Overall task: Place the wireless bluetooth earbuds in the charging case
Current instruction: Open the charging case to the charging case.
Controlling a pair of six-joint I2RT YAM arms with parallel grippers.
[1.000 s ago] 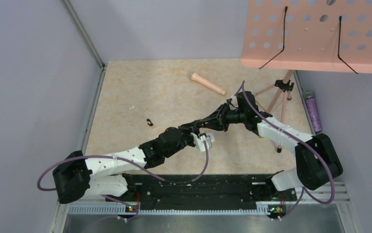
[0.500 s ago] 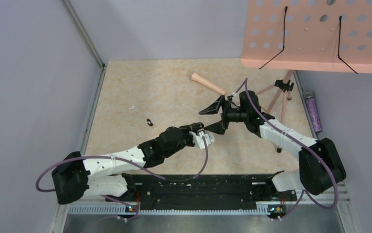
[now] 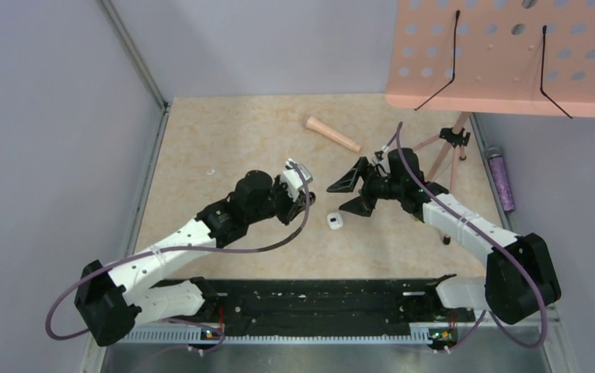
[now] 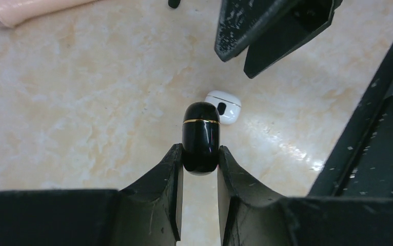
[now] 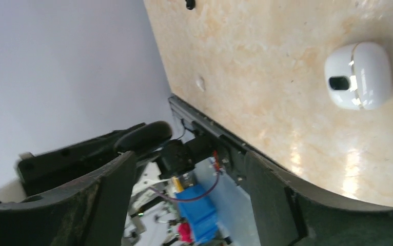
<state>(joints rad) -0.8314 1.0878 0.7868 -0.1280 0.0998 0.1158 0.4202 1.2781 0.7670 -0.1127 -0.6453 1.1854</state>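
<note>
Earbuds are in neither gripper. The left gripper (image 4: 199, 152) is clamped on a glossy black capsule (image 4: 200, 132) with a thin gold band, held near the charging case (image 4: 224, 106), on its left and far side. What that capsule is I cannot tell. The right gripper (image 3: 337, 198) has its fingers spread wide with nothing between them, just beyond the case.

The case lies shut on the surface (image 3: 224, 132). It is white, with a metallic seam round it and a small dark oval mark facing up. Well to the left of the case a tiny white speck (image 3: 210, 171) rests on the surface. It may be one earbud but is too small to be sure, and I find no second one. Nearer the case on that side lies a small black bit (image 3: 238, 194).

I judge the task to be at an early step, with the lid down and no bud held. The next move calls for steadying the case and lifting the lid at the seam, then a very fine pinch on the bud.

No brand, label or writing can be read on the case or the capsule.
</note>
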